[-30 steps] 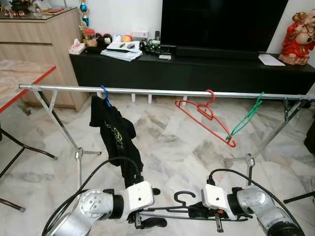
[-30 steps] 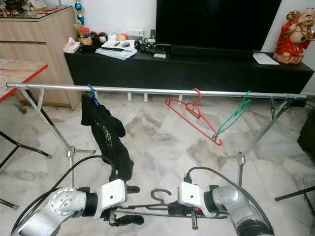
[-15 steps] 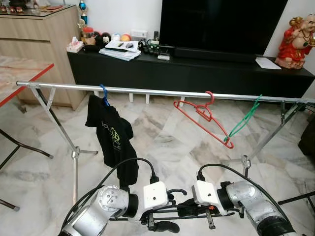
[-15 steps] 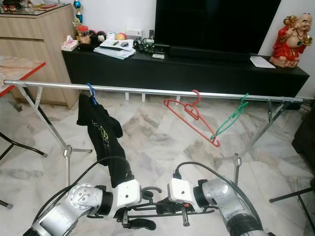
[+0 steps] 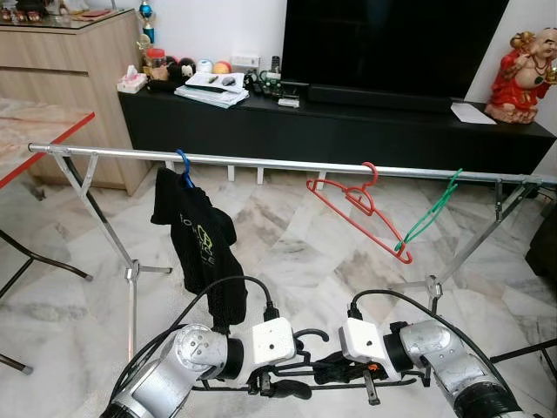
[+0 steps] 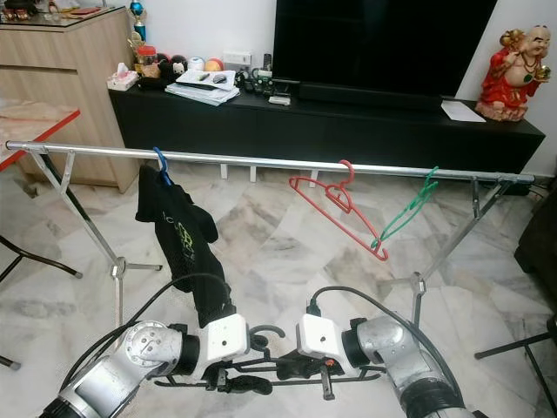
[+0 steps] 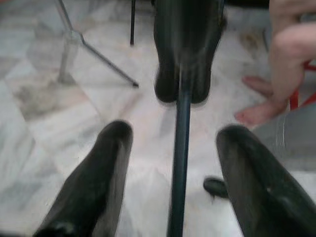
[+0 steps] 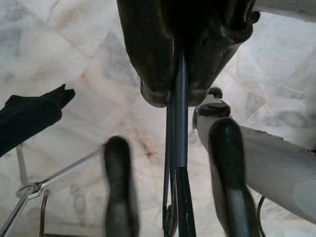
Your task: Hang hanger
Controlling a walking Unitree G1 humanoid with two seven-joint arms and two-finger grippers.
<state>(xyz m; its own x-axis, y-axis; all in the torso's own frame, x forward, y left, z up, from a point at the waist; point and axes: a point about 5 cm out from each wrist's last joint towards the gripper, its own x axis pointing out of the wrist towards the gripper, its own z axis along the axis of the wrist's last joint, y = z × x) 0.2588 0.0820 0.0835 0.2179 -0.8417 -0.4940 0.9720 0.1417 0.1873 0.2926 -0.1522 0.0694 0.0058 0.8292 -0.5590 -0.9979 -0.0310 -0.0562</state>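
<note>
Left eye view: both silver arms bent inward low and near, wrists facing each other over marble floor (image 5: 305,252). Left gripper (image 5: 283,389) and right gripper (image 5: 335,370) flank a thin black wire hanger (image 5: 315,335), hook up, held level between them. Left wrist view: left gripper's fingers (image 7: 98,182) spread, hanger bar between them untouched; right gripper's fingers spread too, bar between. Far off, long metal clothes rail (image 5: 278,164) carries black shirt (image 5: 198,248) left, red hanger (image 5: 359,205) and green hanger (image 5: 428,216) right.

Black TV (image 5: 392,43) on long black console (image 5: 348,131); red statue (image 5: 522,74) at its right end; papers (image 5: 213,90) at left; wooden cabinet (image 5: 78,70) beside; marble floor (image 5: 305,252)
</note>
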